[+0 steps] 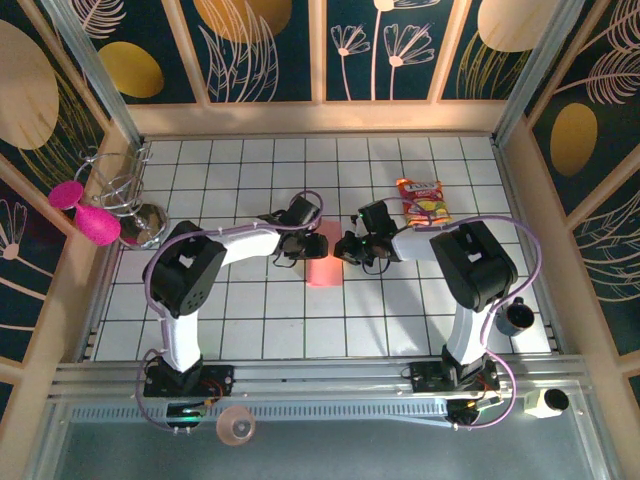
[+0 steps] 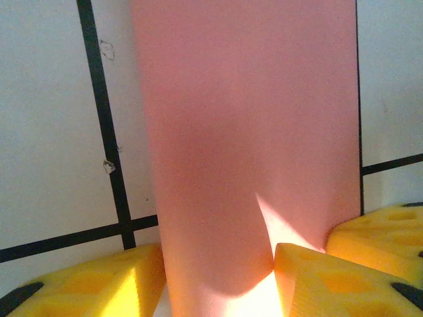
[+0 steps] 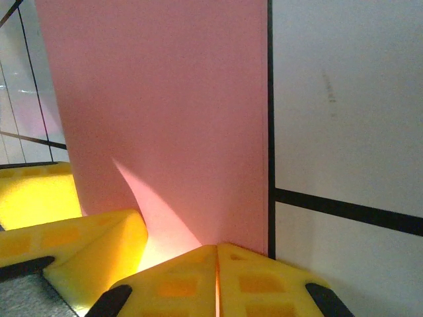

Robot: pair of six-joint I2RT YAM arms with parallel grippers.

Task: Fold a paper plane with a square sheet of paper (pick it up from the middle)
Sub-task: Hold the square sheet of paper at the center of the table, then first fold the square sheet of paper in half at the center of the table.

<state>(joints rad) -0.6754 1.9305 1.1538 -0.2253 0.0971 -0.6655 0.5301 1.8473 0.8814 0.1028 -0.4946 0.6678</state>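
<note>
At the left rear, a wire basket [image 1: 118, 185] stood on the table [image 1: 250, 320], with a magenta vase-like object just beside it. The basket's contents could not be made out. The left gripper [image 1: 306, 243] had its jaws apart, its yellow fingers [image 2: 86, 287] flanking the square sheet of paper [image 1: 322, 262]. The sheet lay folded at table centre, between both grippers. The right gripper [image 1: 347, 250] was closed, its fingertips [image 3: 178, 284] pinching the sheet's edge. A snack packet [image 1: 422, 202] lay just behind that gripper. A dark cup [image 1: 516, 318] stood at the right edge. Its contents could not be determined.
</note>
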